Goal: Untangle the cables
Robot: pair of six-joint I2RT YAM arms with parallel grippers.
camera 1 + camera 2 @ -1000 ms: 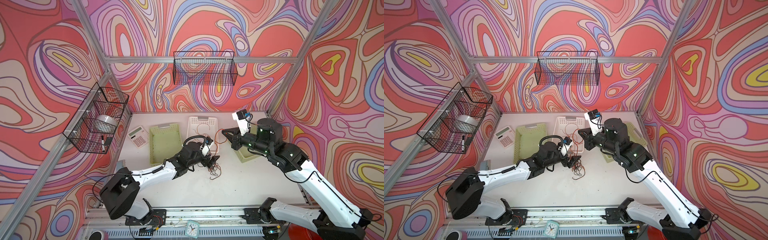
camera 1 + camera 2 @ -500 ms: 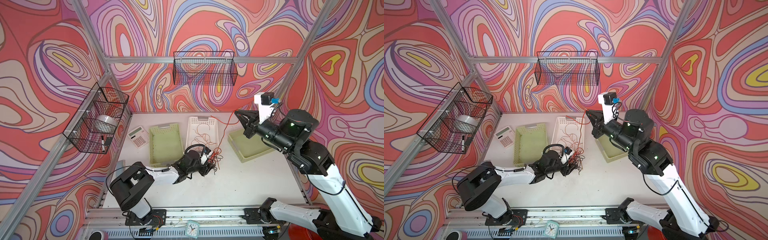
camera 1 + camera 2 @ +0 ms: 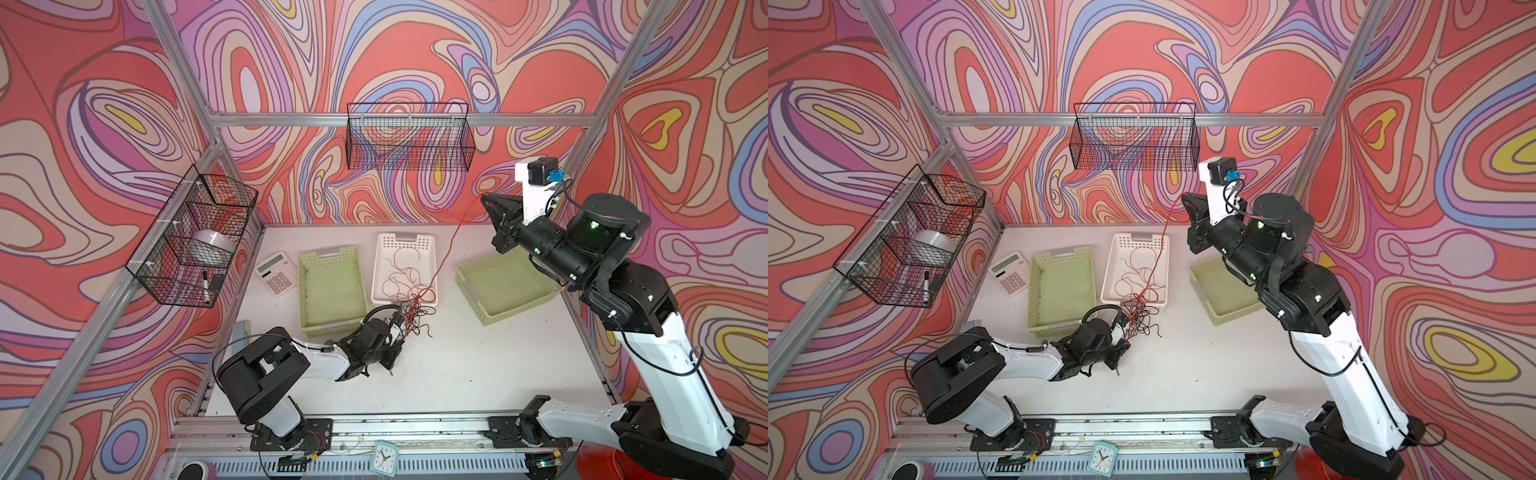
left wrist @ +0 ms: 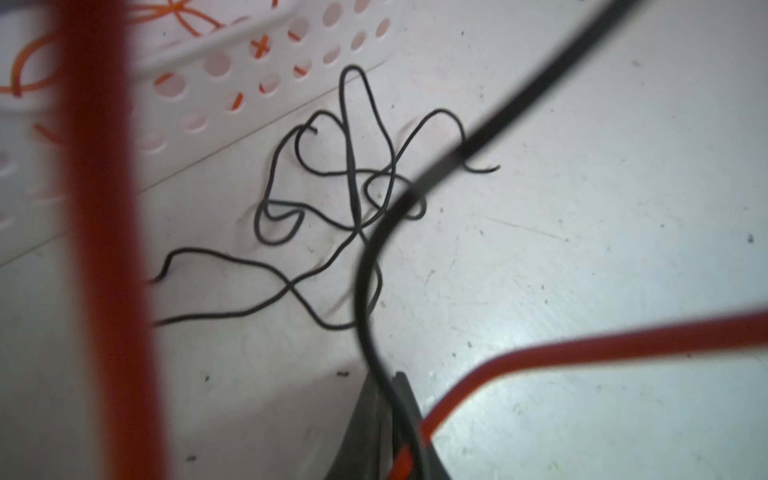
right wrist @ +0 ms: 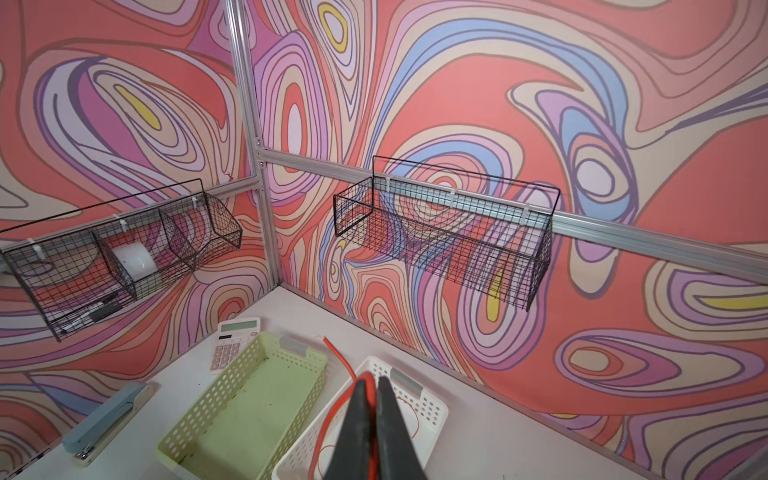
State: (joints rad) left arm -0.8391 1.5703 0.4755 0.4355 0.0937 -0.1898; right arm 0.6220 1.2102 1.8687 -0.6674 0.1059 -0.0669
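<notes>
Two claws share one red cable [image 3: 452,244], drawn nearly straight between them.

Right claw [image 3: 490,203]: raised high above the bench [image 3: 465,365], jaws pressed together on the red cable close to its free end. A short tail juts past the fingertips in the right wrist view.

Left claw [image 3: 400,338]: low at the bench, jaws pressed together. The left wrist view shows a black cable [image 4: 362,291] and a red strand [image 4: 582,345] running in between them, so it pinches strands at the foot of the tangle [image 3: 415,309].

The tangle of cables lies just ahead of the left claw, partly on the bench and partly over the near rim of the white basket [image 3: 405,237]. Orange loops [image 3: 409,272] lie inside that basket, farther from the left claw. Thin black loops [image 4: 349,166] lie slack on the bench in front of it.

Step in hand, as judged: drawing one red cable out while the rest is anchored. To do this well, the right claw should pull slowly along the cable's own line. The left claw should pin only neighbouring strands. Whether it also pins the cable being drawn cannot be told. A snag would lift the whole knot or drag the basket. Easing off and re-gripping nearer the knot would then serve better than pulling harder.
</notes>
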